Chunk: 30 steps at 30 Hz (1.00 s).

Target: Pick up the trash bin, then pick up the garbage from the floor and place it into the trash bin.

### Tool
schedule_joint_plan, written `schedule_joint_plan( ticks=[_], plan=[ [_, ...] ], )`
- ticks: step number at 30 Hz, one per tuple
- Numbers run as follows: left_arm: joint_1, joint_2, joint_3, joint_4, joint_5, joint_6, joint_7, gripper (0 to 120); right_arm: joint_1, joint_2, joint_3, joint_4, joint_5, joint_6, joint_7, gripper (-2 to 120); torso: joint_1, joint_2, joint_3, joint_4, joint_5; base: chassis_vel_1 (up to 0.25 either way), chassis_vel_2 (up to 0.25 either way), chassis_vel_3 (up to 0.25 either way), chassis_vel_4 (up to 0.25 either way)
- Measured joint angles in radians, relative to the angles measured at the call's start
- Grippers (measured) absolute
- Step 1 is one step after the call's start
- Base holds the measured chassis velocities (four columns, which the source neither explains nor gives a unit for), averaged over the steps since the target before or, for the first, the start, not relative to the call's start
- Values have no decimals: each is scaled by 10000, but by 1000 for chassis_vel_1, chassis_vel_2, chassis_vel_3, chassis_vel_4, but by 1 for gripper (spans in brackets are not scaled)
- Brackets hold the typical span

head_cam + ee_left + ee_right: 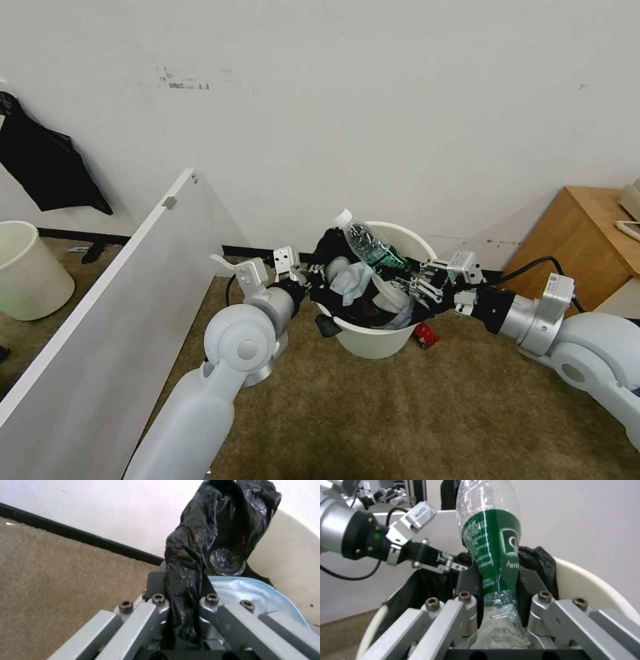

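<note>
The trash bin (373,343), white with a black bag liner, stands on the carpet by the wall. My left gripper (313,275) is shut on the black liner (213,530) at the bin's left rim, seen close up in the left wrist view (181,590). My right gripper (408,285) is shut on the base of a clear bottle with a green label (365,243), held tilted over the bin's opening (493,555). Crumpled blue and white tissue (350,280) lies inside the bin. A red packet (425,335) lies on the floor against the bin's right side.
A white board (100,320) leans at my left, with a cream bin (27,267) beyond it. A wooden cabinet (587,233) stands at the right. A bit of the black liner hangs over the bin's left front rim. Open carpet (400,420) spreads in front.
</note>
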Motion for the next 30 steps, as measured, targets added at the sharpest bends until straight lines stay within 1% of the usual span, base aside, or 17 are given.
schedule_joint_plan(
  ticks=[9,21,22,23,25,27,28,29,30],
  plan=[
    [-101,-55,18,111,4,-1,71,4,412,61,-500,-539,-28,-4,194,17,0,0,0,-1,0,0,0,0,0],
    [-167,-123,0,157,17,-12,105,4,530,86,-832,-714,-87,-4,551,17,0,0,0,-1,0,0,0,0,0],
    [-182,-128,0,166,20,-12,107,4,513,91,-832,-713,-96,-5,590,22,0,0,0,-1,0,0,0,0,0],
    [-182,-128,0,166,20,-12,107,4,513,91,-832,-713,-96,-5,590,22,0,0,0,-1,0,0,0,0,0],
    [-198,-142,0,192,21,-13,112,4,463,92,-825,-707,-120,-14,678,33,0,0,0,-1,0,0,0,0,0],
    [-207,-149,-1,200,22,-13,113,4,454,92,-815,-707,-128,-15,691,35,0,0,0,-1,0,0,0,0,0],
    [-221,-167,-1,216,26,-15,118,4,446,91,-802,-704,-128,-16,711,44,0,0,0,-1,0,0,0,0,0],
    [-222,-174,0,223,27,-17,121,4,446,92,-792,-696,-124,-18,723,48,0,0,0,-1,0,0,0,0,0],
    [-222,-174,0,223,27,-17,121,4,446,92,-792,-696,-124,-18,723,48,0,0,0,-1,0,0,0,0,0]
  ],
)
